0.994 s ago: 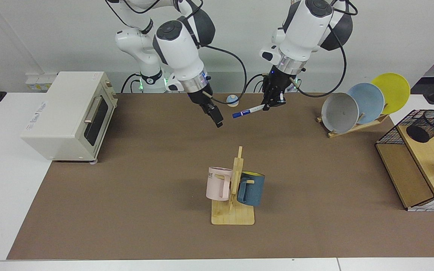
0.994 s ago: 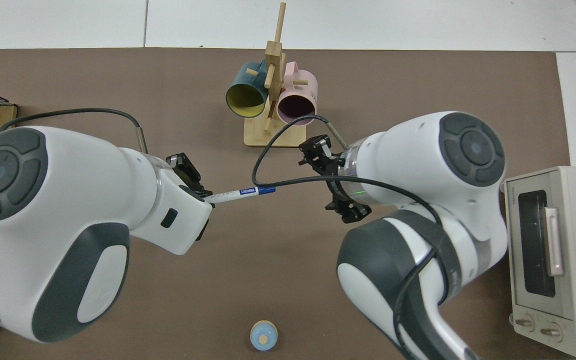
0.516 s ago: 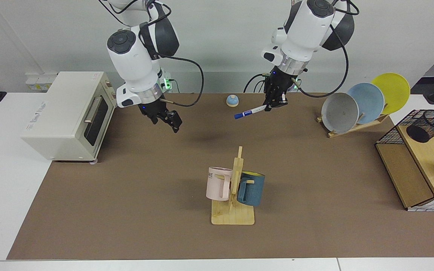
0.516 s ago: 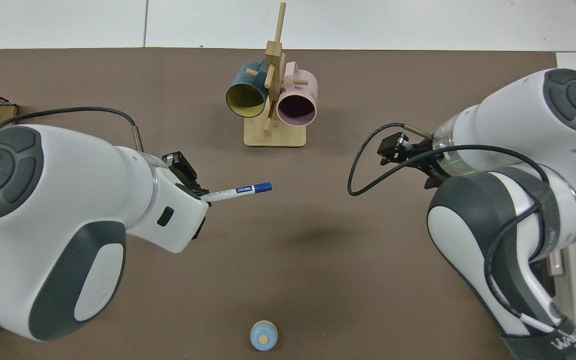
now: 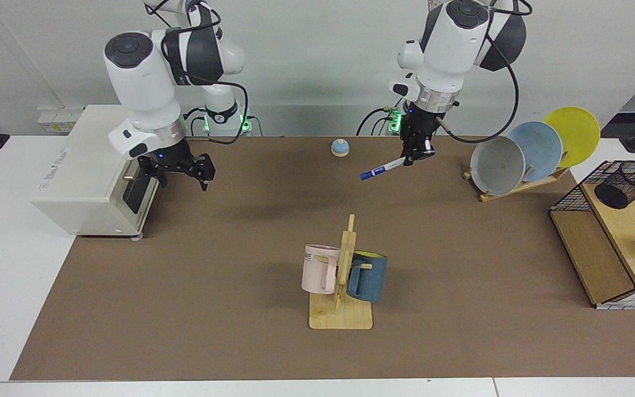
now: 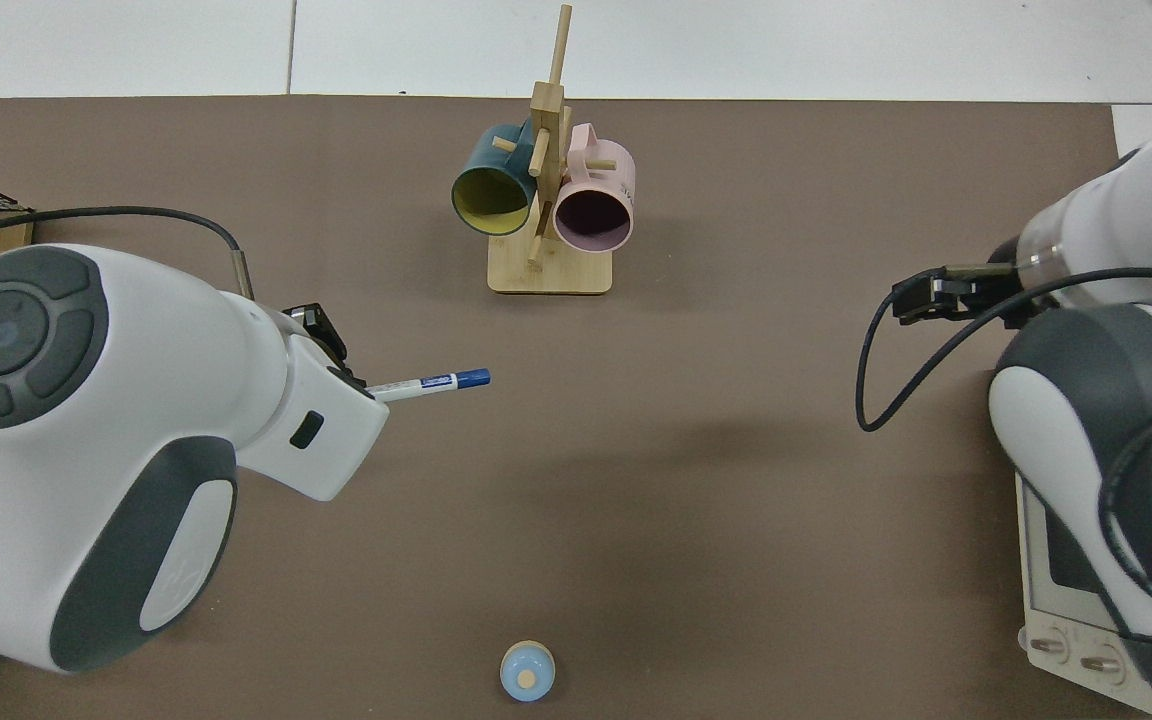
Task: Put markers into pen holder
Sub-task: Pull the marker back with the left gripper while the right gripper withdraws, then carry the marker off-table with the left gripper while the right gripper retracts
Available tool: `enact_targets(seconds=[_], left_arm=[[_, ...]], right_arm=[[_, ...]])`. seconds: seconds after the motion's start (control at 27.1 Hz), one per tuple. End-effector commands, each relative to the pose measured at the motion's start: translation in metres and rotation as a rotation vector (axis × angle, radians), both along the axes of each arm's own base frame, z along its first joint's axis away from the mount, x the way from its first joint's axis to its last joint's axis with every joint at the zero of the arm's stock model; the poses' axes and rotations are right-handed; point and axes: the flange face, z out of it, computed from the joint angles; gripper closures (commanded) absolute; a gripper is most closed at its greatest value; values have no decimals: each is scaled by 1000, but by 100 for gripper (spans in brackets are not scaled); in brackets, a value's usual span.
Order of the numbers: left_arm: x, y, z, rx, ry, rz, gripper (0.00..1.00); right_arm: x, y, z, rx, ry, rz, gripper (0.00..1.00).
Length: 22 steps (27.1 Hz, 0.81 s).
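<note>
We see the right gripper [image 5: 182, 172] spread and empty beside the oven [image 5: 97, 168]. The holder [image 5: 626, 184] sits far off in the basket [image 5: 571, 193]. The left gripper [image 5: 414, 153] clamps the marker [image 5: 382, 169] above the table.

Robotics lab – two Franka arms [image 5: 146, 82], staged table [image 5: 213, 275], bare white walls

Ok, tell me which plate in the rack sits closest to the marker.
The grey plate, at the rack's end toward the marker; blue and yellow stand behind it.
</note>
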Motion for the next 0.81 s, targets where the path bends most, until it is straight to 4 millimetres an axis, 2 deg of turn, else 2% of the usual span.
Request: enact_targets(seconds=[0.0,0.15,0.33,0.48,0.59,0.77], left_arm=[[2,41,8,105,-6,38,100],[7,66,8,203,-8,35,100],[17,109,15,319,-19,-3,100],[24,143,20,382,-23,-15,100],[27,159,28,446,-34,-77,100],[36,199,36,530,-32,-139,100]], right_arm=[[-6,-5,35,28,5,21,0],[-23,3,57,15,-19,28,0],[-47,11,53,-9,5,26,0],[-49,22,61,-10,-13,49,0],[-50,30,66,-4,-4,62,0],[-52,28,65,4,12,56,0]])
